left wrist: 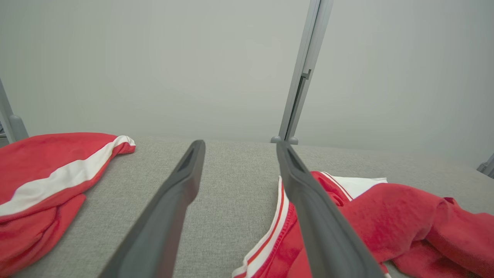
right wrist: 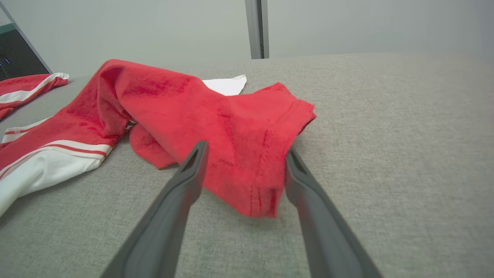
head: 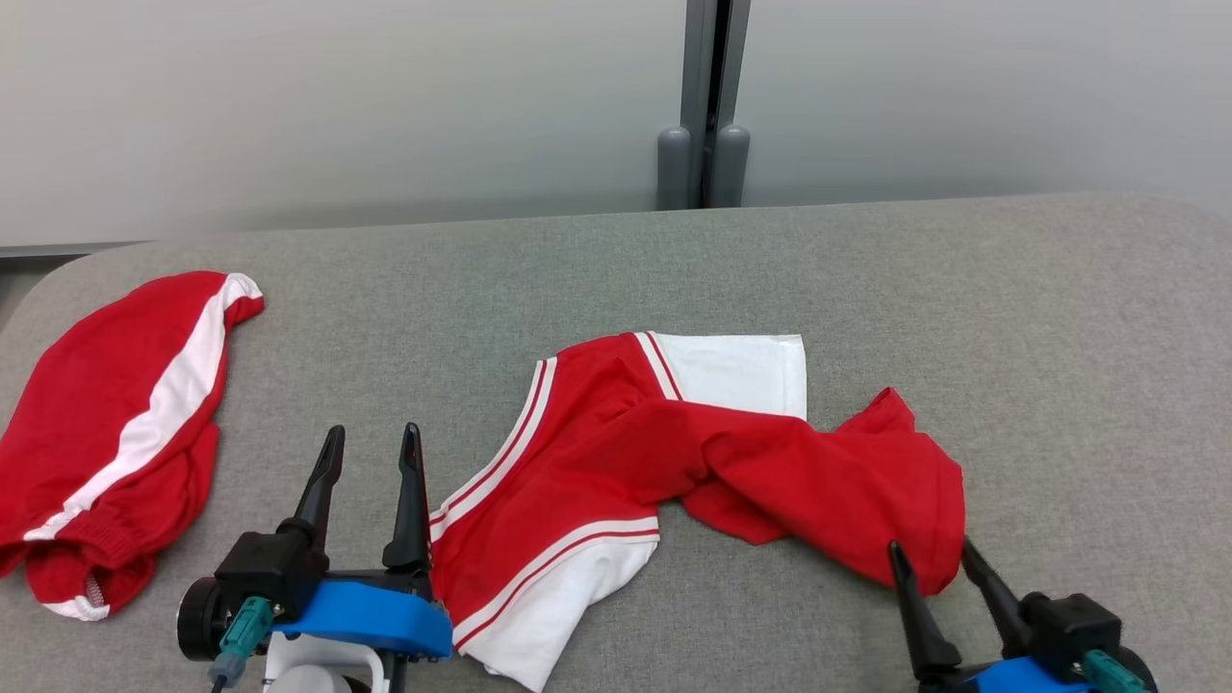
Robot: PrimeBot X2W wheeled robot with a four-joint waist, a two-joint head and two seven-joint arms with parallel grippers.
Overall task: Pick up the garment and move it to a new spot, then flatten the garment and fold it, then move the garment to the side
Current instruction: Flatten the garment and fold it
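Garment [head: 616, 452]: red short-sleeved top with white sleeves and red-and-white striped trim. It lies crumpled and twisted at the middle of the grey fabric bench [head: 962, 289], near the front edge. One white sleeve points to the back, the other to the front. The red body is bunched and trails off to the right.

Left hand [head: 373, 431]: fingers apart, nothing between them, just left of the garment's striped edge. Right hand [head: 932, 547]: fingers apart, at the garment's lower right red corner, not clamped on it.

The head view gives the full layout, including a second red garment with a white stripe [head: 115, 414] heaped at the bench's left end, well apart from the top. It also shows a grey post [head: 707, 96] in the pale wall behind.

In the left wrist view, the left hand [left wrist: 240, 144] is over bare bench, its right finger in front of the striped trim.

In the right wrist view, the right hand [right wrist: 246, 148] has the stitched red hem lying between its fingertips. There is a dark panel [right wrist: 15, 54] at top left.
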